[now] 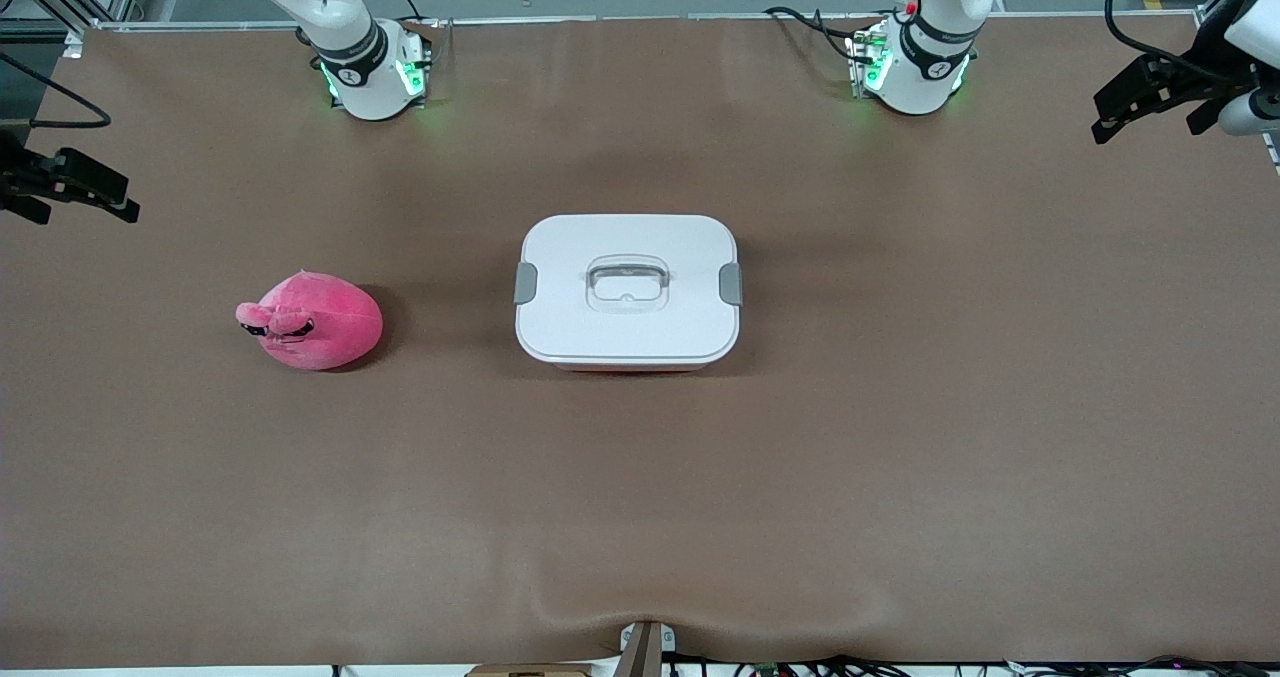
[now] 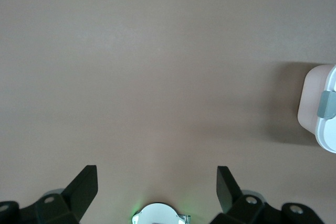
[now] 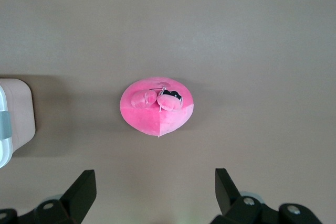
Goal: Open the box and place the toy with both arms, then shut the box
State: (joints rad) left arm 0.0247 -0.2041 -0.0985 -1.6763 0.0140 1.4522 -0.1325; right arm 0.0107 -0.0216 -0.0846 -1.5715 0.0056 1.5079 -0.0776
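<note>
**Nothing opened yet: we wait high with both grippers wide**

The table lies bare around us, with wide room on every side of the box, which sits shut at its middle. Our left gripper hangs released over bare table, the box's grey clip off to one side. Our right gripper hangs spread above the toy. Next, we judge, both must descend to the clips.

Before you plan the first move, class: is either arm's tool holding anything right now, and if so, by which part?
Nothing is held. The left tool and right tool are both open and empty; the toy and closed box sit untouched.
</note>
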